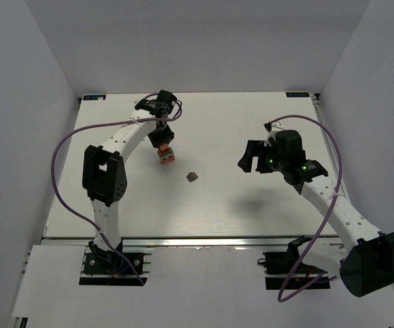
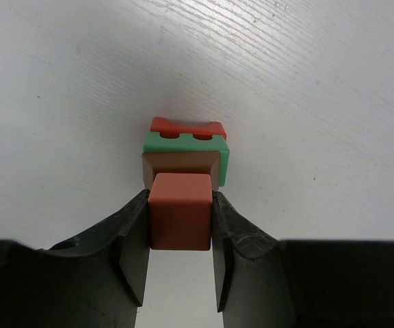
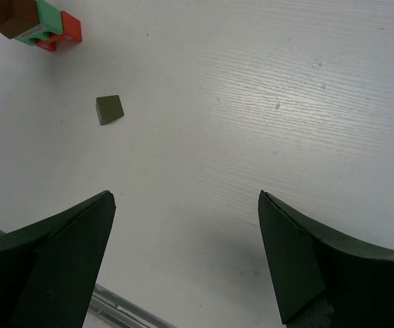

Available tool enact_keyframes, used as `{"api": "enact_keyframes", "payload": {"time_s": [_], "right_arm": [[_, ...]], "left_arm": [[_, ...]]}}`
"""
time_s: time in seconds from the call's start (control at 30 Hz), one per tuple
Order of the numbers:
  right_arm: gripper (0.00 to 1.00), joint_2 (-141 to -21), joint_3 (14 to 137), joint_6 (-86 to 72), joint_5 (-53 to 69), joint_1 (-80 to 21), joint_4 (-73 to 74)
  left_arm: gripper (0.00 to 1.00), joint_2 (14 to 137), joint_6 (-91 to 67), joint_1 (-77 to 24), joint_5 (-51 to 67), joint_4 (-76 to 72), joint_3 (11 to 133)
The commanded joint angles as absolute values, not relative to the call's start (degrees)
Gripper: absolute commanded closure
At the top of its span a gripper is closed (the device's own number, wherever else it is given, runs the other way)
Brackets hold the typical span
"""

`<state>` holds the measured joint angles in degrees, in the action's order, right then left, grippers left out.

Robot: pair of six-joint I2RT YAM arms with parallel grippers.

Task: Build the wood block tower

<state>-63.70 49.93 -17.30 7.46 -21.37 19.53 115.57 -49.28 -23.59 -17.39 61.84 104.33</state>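
Observation:
My left gripper [image 2: 180,199] is shut on the orange cube [image 2: 180,213], its fingers pressed to both sides. The cube sits directly over a brown block [image 2: 181,162], which lies on the mint-green slab [image 2: 221,149] and the red notched piece [image 2: 187,126]. I cannot tell whether the cube touches the brown block. In the top view the left gripper [image 1: 160,139] is over this tower [image 1: 167,158]. A second dark brown block [image 1: 192,176] lies loose to its right; it also shows in the right wrist view [image 3: 109,109]. My right gripper [image 1: 250,158] is open, empty and well right of both.
The white table [image 1: 252,205] is walled by white panels at the left, back and right. The tower shows at the top left corner of the right wrist view [image 3: 43,24]. A metal rail [image 1: 204,240] runs along the table's near edge.

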Motion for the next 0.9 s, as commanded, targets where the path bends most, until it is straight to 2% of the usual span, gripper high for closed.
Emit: {"api": "enact_keyframes", "payload": {"time_s": [0.0, 0.87], "right_arm": [[0.11, -62.31, 50.01, -16.35, 7.12, -21.09, 17.58], [0.11, -61.96, 50.10, -15.91, 6.94, -21.09, 17.75]], "left_arm": [[0.61, 111.53, -48.78, -23.99, -18.37, 61.52, 103.97], [0.57, 111.44, -49.22, -24.43, -19.25, 61.26, 102.57]]}}
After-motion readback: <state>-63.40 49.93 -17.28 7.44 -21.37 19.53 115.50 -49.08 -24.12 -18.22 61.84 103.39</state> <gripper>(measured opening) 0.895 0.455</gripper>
